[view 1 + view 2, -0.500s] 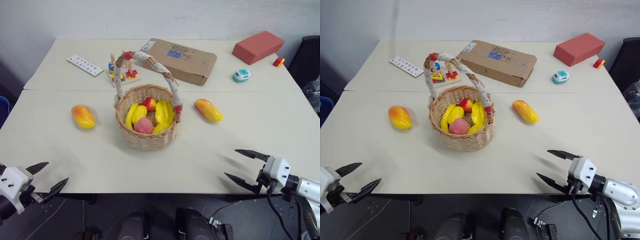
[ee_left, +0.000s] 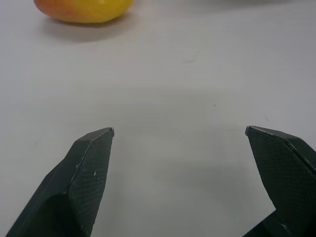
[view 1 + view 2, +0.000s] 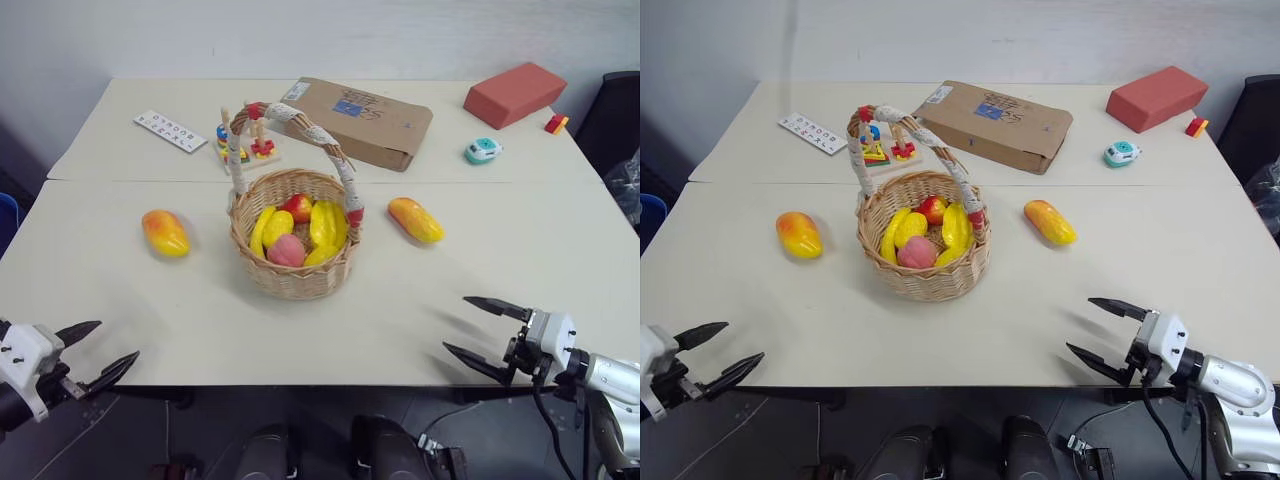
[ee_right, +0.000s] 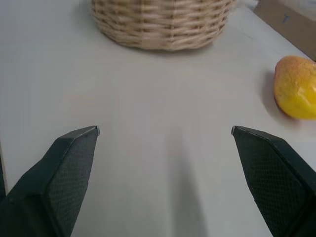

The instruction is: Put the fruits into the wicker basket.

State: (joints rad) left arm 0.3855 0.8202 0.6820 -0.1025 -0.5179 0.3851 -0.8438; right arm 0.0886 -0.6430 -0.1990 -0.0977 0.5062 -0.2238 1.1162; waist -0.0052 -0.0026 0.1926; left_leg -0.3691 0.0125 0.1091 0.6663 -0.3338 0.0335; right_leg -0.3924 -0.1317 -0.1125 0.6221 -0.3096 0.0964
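Two mangoes are out on the table, one on each side of the wicker basket (image 3: 293, 245): both lie about the same short distance from its wall. Neither is in yet, so the task looks barely begun. The basket already holds small yellow pieces and a pink peach (image 3: 287, 250). Behind it sit a cardboard box (image 3: 362, 122), a red block (image 3: 514, 94) and a small stacking toy (image 3: 247, 145).

Down at the near edge, the left gripper (image 3: 98, 350) hangs with fingers spread wide, nothing between them, the left mango ahead of it. The right gripper (image 3: 482, 331) is spread and empty too. Against half a second ago both have barely moved; the fruit hasn't budged. My read: they're lining up, and the reach for a mango comes next.
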